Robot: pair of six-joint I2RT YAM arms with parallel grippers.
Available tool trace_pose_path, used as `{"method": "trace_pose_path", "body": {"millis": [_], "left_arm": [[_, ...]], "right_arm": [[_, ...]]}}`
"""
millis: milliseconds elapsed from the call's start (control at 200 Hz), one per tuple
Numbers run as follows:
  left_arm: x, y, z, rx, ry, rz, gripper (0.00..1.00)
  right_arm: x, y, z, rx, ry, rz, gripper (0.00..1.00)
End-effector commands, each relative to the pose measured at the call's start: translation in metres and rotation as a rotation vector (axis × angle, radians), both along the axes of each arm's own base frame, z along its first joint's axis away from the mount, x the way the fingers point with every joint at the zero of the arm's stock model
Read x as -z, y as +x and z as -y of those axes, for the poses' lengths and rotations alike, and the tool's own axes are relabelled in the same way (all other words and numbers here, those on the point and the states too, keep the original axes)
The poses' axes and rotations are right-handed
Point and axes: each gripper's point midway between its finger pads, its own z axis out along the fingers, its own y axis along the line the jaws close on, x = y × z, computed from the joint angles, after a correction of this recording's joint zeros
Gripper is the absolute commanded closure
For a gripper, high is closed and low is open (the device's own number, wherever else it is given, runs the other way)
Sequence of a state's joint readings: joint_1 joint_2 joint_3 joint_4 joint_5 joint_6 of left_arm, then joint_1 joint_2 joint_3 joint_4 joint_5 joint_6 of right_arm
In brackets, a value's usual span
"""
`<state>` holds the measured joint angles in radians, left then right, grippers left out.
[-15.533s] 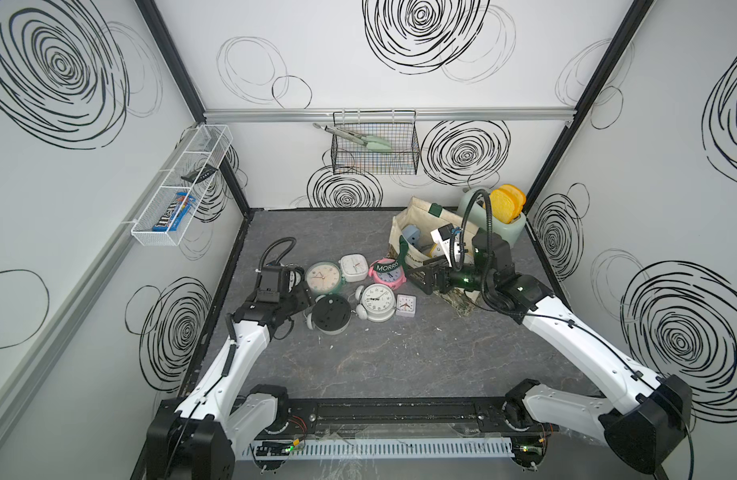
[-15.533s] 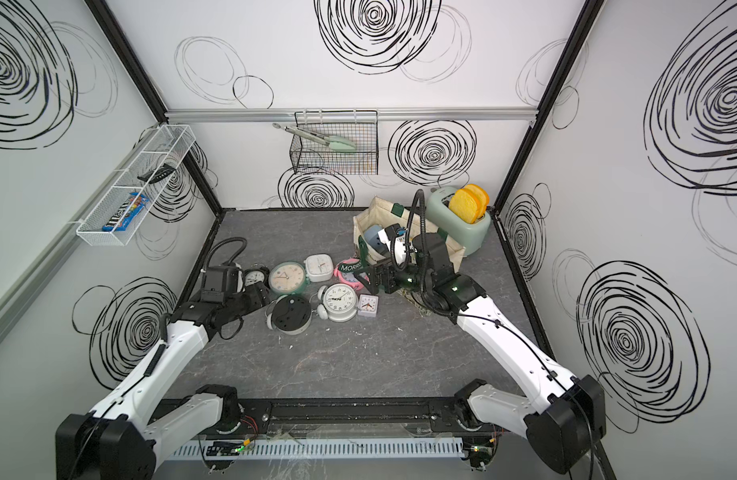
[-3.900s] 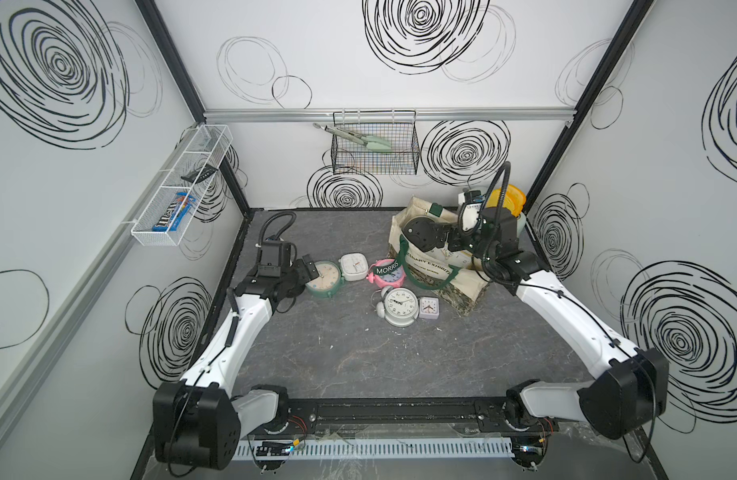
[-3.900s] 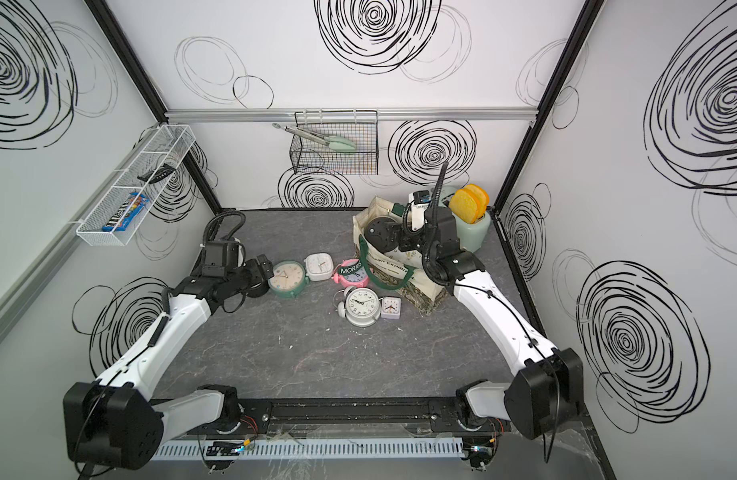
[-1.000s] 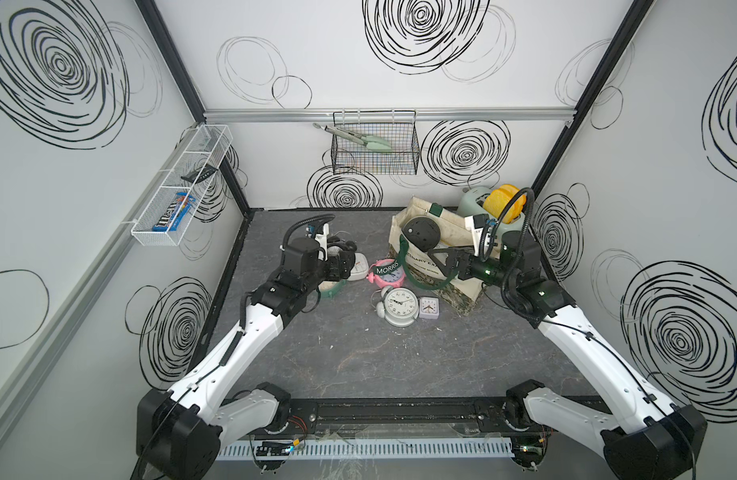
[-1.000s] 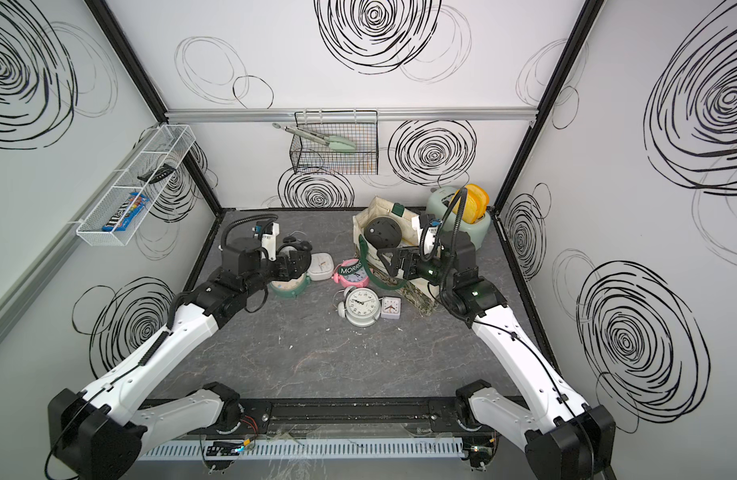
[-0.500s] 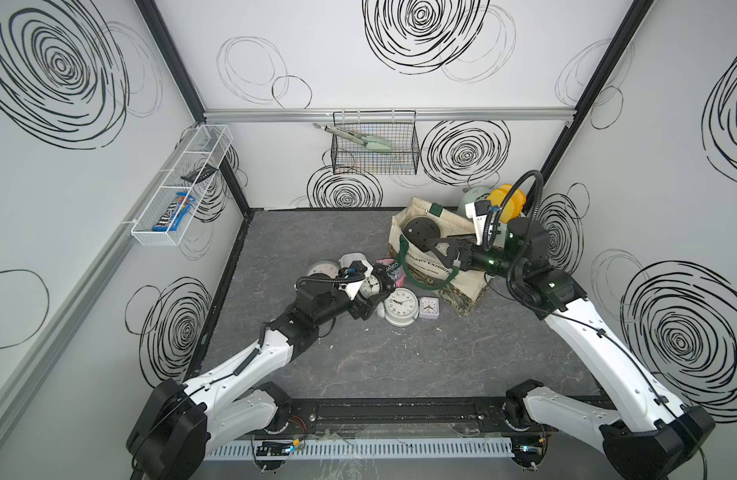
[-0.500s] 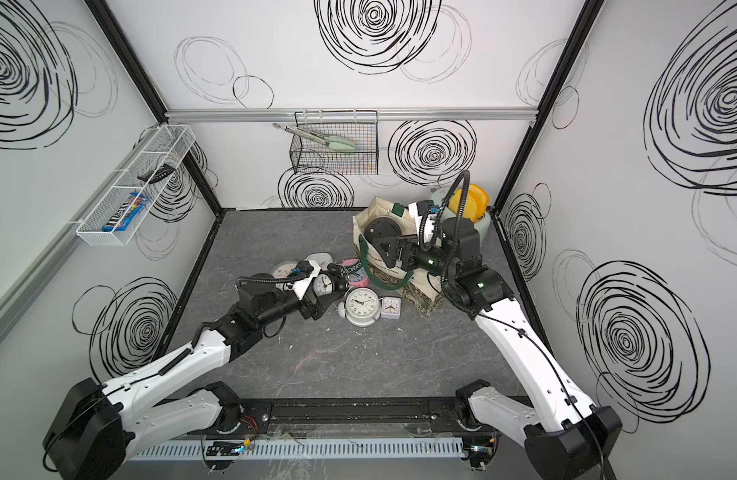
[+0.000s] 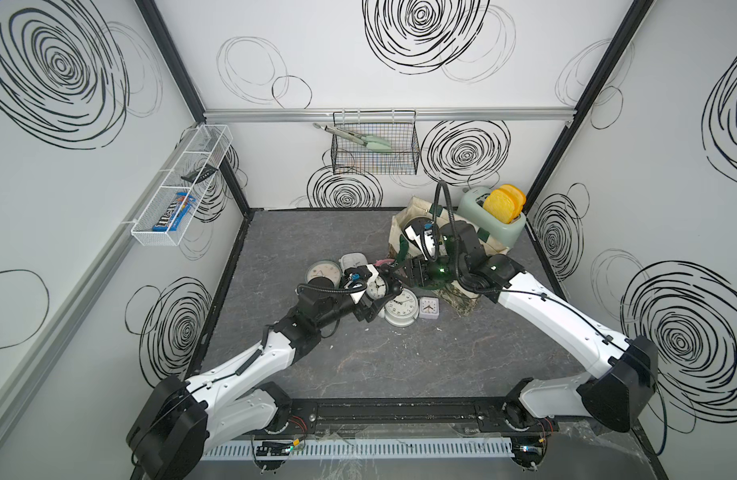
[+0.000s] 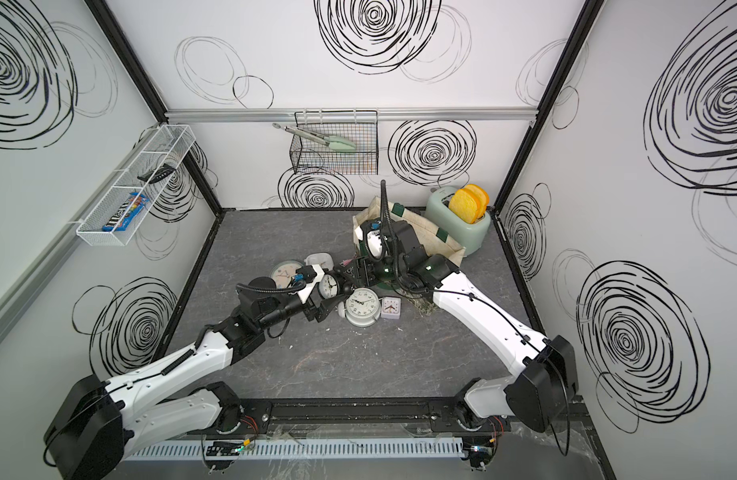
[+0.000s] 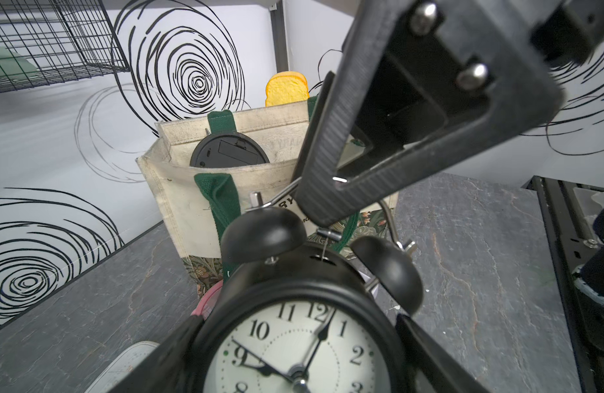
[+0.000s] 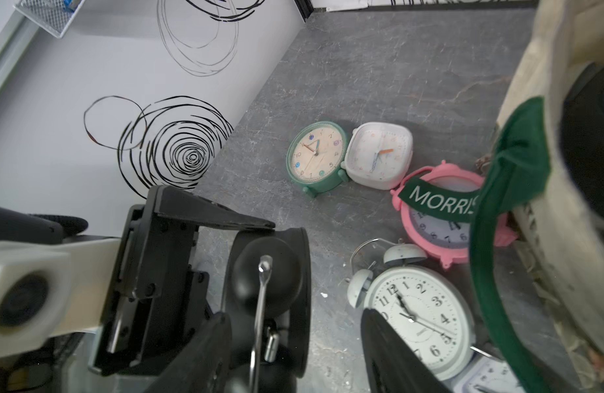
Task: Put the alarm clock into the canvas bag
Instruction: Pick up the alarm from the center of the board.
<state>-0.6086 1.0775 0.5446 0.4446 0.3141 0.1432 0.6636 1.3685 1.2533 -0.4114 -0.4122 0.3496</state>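
1. Jaws first: the left gripper (image 11: pixel 295 343) is clamped on the body of the black alarm clock (image 11: pixel 293 323), one finger on each flank of the dial. The right gripper (image 12: pixel 293 316) is spread wide. The clock's wire carry handle and a bell sit between its fingers, but nothing's pinched as far as I can see.
2. The clock's up off the table, just in front of the canvas bag (image 11: pixel 181 204) and over the heap of other clocks. It's not in the bag yet.
3. The bag stands upright beside the toaster (image 9: pixel 489 222). A round black clock (image 11: pixel 229 151) already leans inside the mouth. The green MORRIS handle (image 12: pixel 440 204) droops down the front, across the pink clock (image 12: pixel 440 234).
4. This looks like a hand-off to me, and that's the sketchy bit. If I let go with the left before the right actually bites, the clock drops onto the white twin-bell clock (image 9: pixel 402 307) underneath.
5. That wire handle is thin. I'd bet a pinch there lets the clock swing or slip sideways once the weight transfers.
6. The floppy bag handle could snag a bell on the way in. The canvas is soft, so a bump at the rim could fold it or tip the bag.
7. The clock already in the mouth eats space, so I'd aim for the open side.
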Motion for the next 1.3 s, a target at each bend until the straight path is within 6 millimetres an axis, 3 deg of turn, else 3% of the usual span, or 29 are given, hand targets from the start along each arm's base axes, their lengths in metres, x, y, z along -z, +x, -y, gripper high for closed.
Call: {"method": "trace_pose_path", "body": {"millis": [0,180,725,1066,1226,1296], "left_arm": [[-0.03,0.002,0.005,0.012,-0.055,0.107,0.3],[-0.03,0.005,0.005,0.002,-0.053,0.102,0.3],[-0.029,0.009,0.003,-0.02,-0.052,0.094,0.3],[-0.032,0.009,0.002,-0.028,-0.058,0.099,0.3],[-0.032,0.009,0.003,-0.026,-0.058,0.097,0.3],[-0.032,0.01,0.002,-0.031,-0.06,0.096,0.29]], "right_arm": [[-0.018,-0.003,-0.005,-0.017,0.021,0.024,0.52],[-0.012,-0.006,-0.004,-0.015,0.015,-0.003,0.66],[0.008,-0.011,0.001,0.0,-0.024,-0.058,0.84],[0.016,-0.014,0.0,-0.002,-0.034,-0.087,0.88],[0.014,-0.016,-0.002,-0.009,-0.02,-0.093,1.0],[0.012,-0.016,-0.002,-0.011,-0.018,-0.089,1.0]]}}
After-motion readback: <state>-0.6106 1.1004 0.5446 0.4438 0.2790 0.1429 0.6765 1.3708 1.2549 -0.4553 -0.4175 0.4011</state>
